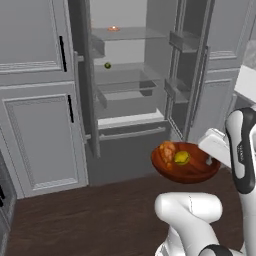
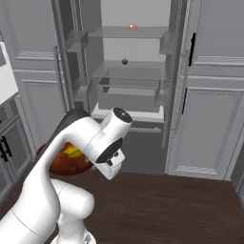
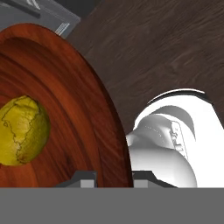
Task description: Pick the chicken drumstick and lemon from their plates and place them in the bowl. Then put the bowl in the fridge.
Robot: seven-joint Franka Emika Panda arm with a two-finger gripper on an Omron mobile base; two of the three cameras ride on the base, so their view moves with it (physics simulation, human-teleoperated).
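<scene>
The reddish-brown bowl (image 1: 192, 171) hangs above the floor in front of the open fridge (image 1: 131, 104). In it lie the orange-brown chicken drumstick (image 1: 167, 150) and the yellow-green lemon (image 1: 181, 158). My gripper (image 1: 208, 161) is shut on the bowl's right rim. In the hand view the rim (image 3: 105, 113) runs between the fingertips (image 3: 83, 177), with the lemon (image 3: 22, 131) to the left. From the right base view my arm covers most of the bowl (image 2: 64, 167), and the lemon (image 2: 72, 151) peeks out. The two plates are out of view.
Both fridge doors stand open, the left (image 1: 86, 75) and the right one with its bins (image 1: 187, 65). A small dark green fruit (image 1: 107, 65) sits on a glass shelf and an orange item (image 1: 114, 28) on the top shelf. Below is dark wood floor (image 1: 100, 215).
</scene>
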